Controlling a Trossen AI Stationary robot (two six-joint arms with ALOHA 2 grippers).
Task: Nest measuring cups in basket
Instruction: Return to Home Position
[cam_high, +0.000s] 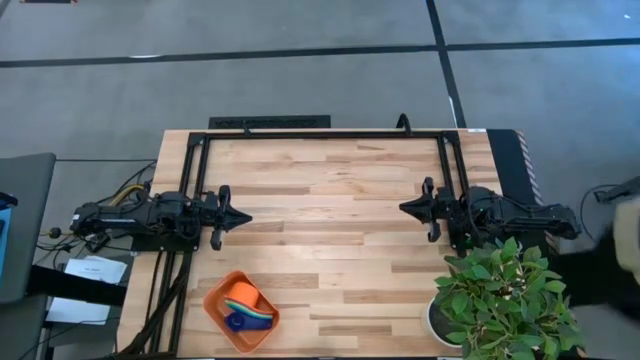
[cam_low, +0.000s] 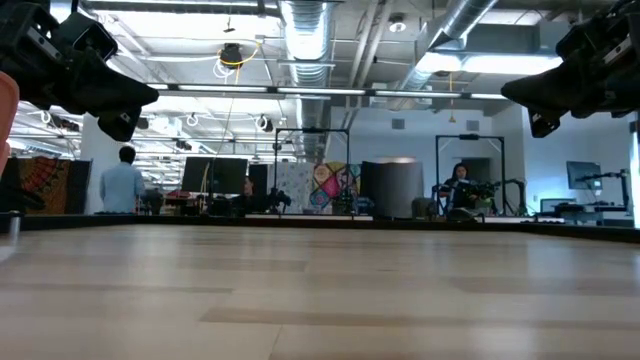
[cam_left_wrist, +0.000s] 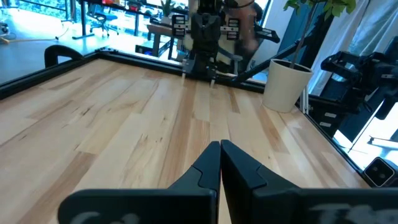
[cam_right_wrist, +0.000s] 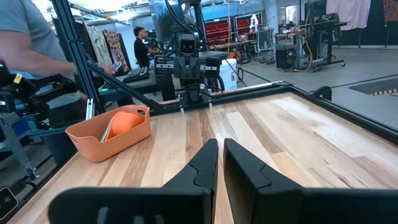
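Basket (cam_high: 214, 296) on counter (cam_high: 330, 240), front-left corner, long axis diagonal. Measuring cups (cam_high: 247, 305) nested inside it. Left gripper (cam_high: 245, 217) nearer, basket off to its side. Right gripper (cam_high: 404, 207) well apart, opposite. Left gripper pressed together, right slightly open, both empty, raised off counter.

Smooth pale wood table (cam_high: 330, 200); glossy plastic basket (cam_high: 216, 316).

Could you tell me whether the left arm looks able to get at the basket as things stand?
Probably yes: the basket lies close to the left gripper on the table, with only bare wood between them.
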